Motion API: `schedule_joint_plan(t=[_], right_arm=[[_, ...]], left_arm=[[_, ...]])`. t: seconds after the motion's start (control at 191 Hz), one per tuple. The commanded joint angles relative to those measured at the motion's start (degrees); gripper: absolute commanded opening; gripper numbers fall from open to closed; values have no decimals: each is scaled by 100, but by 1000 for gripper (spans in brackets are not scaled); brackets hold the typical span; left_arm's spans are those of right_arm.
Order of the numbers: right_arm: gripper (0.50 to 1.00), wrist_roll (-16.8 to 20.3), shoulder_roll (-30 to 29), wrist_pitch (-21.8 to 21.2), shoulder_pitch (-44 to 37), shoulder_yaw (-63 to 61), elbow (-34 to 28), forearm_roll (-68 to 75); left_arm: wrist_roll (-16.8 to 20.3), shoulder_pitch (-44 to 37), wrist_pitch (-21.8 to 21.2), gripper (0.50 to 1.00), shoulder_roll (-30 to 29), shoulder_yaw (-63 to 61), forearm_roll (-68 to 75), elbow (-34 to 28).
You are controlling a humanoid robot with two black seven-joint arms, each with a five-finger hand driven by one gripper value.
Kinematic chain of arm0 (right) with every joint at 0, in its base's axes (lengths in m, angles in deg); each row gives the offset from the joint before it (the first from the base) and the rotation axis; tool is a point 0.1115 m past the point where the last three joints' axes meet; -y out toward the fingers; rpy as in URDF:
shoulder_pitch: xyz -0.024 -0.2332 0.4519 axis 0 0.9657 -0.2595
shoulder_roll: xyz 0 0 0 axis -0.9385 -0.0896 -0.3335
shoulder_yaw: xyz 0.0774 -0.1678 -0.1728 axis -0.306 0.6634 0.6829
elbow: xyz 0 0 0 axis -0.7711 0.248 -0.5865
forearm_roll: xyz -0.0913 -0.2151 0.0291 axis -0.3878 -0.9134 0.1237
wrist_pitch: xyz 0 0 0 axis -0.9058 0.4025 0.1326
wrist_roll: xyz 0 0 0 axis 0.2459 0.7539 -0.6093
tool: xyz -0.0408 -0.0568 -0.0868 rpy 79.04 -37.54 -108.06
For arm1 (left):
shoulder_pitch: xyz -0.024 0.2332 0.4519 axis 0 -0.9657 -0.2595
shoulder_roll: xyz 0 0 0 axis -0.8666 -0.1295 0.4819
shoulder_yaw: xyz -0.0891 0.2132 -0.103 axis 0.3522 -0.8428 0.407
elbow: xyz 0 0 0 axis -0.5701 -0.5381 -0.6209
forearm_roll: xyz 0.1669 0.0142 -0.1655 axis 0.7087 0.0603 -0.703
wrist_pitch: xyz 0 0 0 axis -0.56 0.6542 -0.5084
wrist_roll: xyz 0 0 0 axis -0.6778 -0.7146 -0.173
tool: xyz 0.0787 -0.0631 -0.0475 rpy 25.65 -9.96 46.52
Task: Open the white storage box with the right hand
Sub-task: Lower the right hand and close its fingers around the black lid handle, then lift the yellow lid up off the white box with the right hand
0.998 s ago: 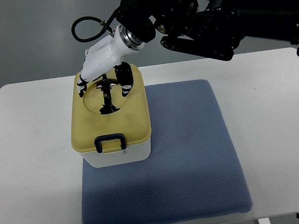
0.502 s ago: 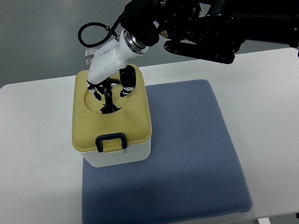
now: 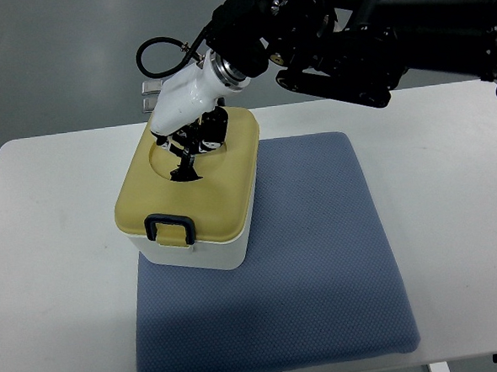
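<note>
In the top view, a white table is seen from steeply above, with a blue-grey textured mat laid across its middle and reaching the near edge. The white storage box is set on the far left corner of the mat, partly overhanging onto the bare table on its left side. It is turned slightly, so that its front face is angled toward the near left. The box is covered by a yellow lid, which is seated on the white body. A dark blue latch is fixed at the front edge of the lid. A round recess is sunk into the top of the lid, and a black handle is seen inside it.

The right hand, white-shelled with dark fingers, is brought in from the upper right on a black arm and is placed over the far part of the recess. Its fingers are curled down and drawn together around the upper part of the black handle, which appears to be pinched, though the exact contact is hidden by the hand itself. A black cable is looped behind the wrist.
</note>
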Motion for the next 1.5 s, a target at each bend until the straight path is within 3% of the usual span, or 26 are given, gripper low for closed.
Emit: schedule_joint_plan(t=[0.0, 0.622, 1.495], right_arm=[[500, 6, 0, 96, 0, -7, 8, 9], [500, -161, 0, 641, 9, -130, 8, 132], [500, -109, 571, 544, -9, -850, 175, 756]], left_arm=[[-3, 4, 0, 1000, 0, -1, 0, -2], [6, 4, 0, 1000, 0, -1, 0, -2], [6, 12, 0, 1000, 0, -1, 0, -19]])
